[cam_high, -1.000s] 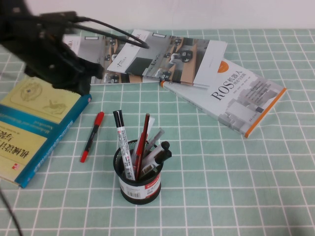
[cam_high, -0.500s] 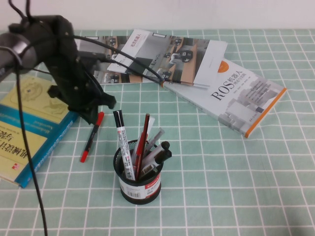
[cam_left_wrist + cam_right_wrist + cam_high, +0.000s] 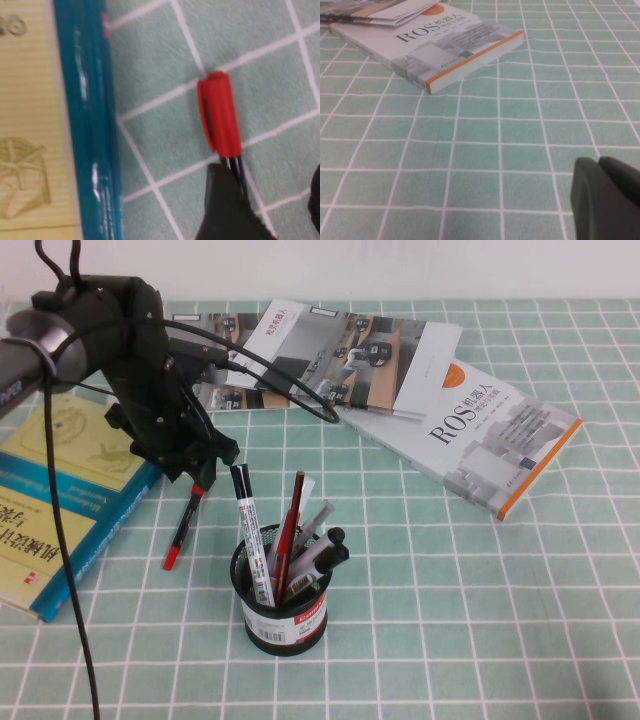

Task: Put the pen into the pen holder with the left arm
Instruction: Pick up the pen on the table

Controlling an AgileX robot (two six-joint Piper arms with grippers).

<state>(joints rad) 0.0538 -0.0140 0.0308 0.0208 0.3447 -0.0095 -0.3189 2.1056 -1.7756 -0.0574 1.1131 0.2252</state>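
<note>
Left gripper [image 3: 200, 478] sits low over the green checked tablecloth [image 3: 480, 600] in the left-centre of the high view, right at the capped end of the pen [image 3: 182, 532], which lies flat on the cloth just left of the pen holder [image 3: 281, 602]. From the left wrist view the pen's red cap [image 3: 219, 112] shows in full, with one black finger [image 3: 227, 210] beside the barrel and another at the frame's right edge, so the jaws stand apart on either side of the pen and do not look clamped on it. Just beside the pen lies the teal-edged yellow book [image 3: 60, 500]. The holder stands upright at lower centre, full of other markers. Right gripper [image 3: 607, 192] appears mainly in its own wrist view, low at the frame's lower right above bare cloth, its two fingers pressed together, with the white ROS book [image 3: 435, 47] at upper left.
</note>
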